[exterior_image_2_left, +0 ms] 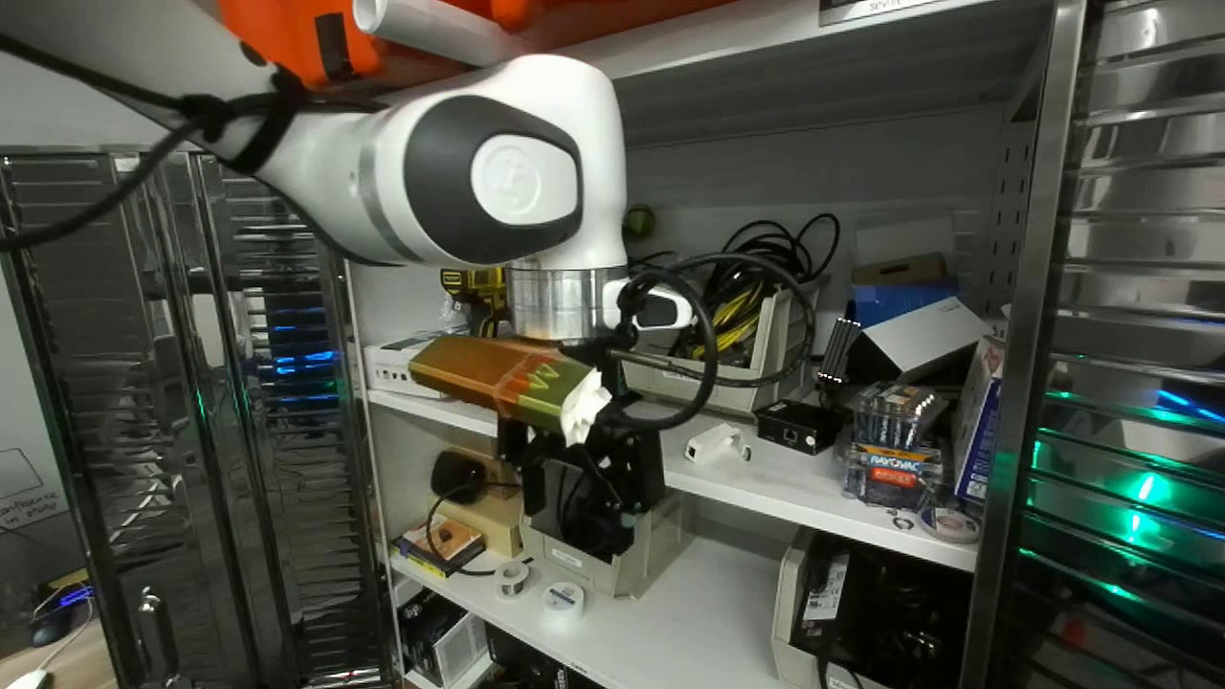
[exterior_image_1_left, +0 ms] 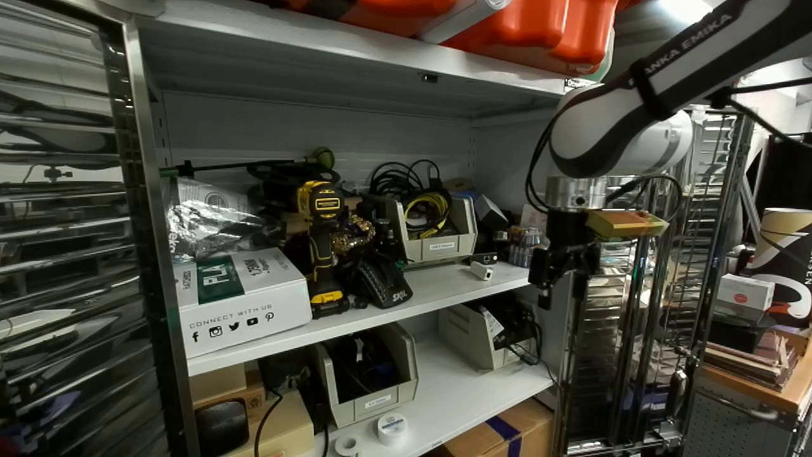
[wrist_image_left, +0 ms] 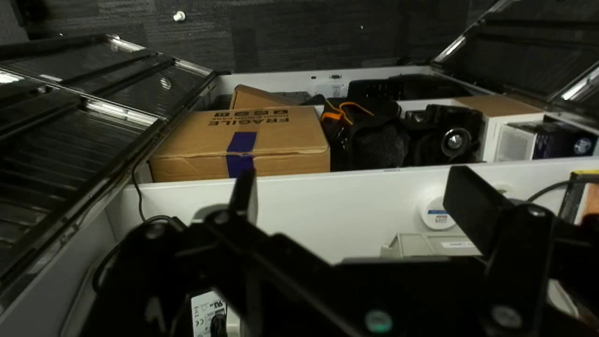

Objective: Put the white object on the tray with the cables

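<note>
The white object (exterior_image_1_left: pixel 482 271) is small and lies on the middle shelf; it also shows in an exterior view (exterior_image_2_left: pixel 718 445). The tray (exterior_image_1_left: pixel 466 242) is a whitish bin holding coiled black and yellow cables, on the same shelf just behind the white object; it shows in both exterior views (exterior_image_2_left: pixel 768 335). My gripper (exterior_image_1_left: pixel 561 295) hangs in front of the shelves, apart from the white object. It also shows in an exterior view (exterior_image_2_left: pixel 589 493). In the wrist view my gripper (wrist_image_left: pixel 358 196) is open with nothing between its fingers. The white object and the tray are out of the wrist view.
A green-and-white box (exterior_image_1_left: pixel 247 298) and a yellow power drill (exterior_image_1_left: pixel 322 247) stand on the middle shelf. A black box (exterior_image_2_left: pixel 796 426) and batteries (exterior_image_2_left: pixel 890 469) lie near the white object. Bins (exterior_image_1_left: pixel 368 406) stand on the lower shelf. Metal cabinet doors (exterior_image_1_left: pixel 70 254) flank the shelves.
</note>
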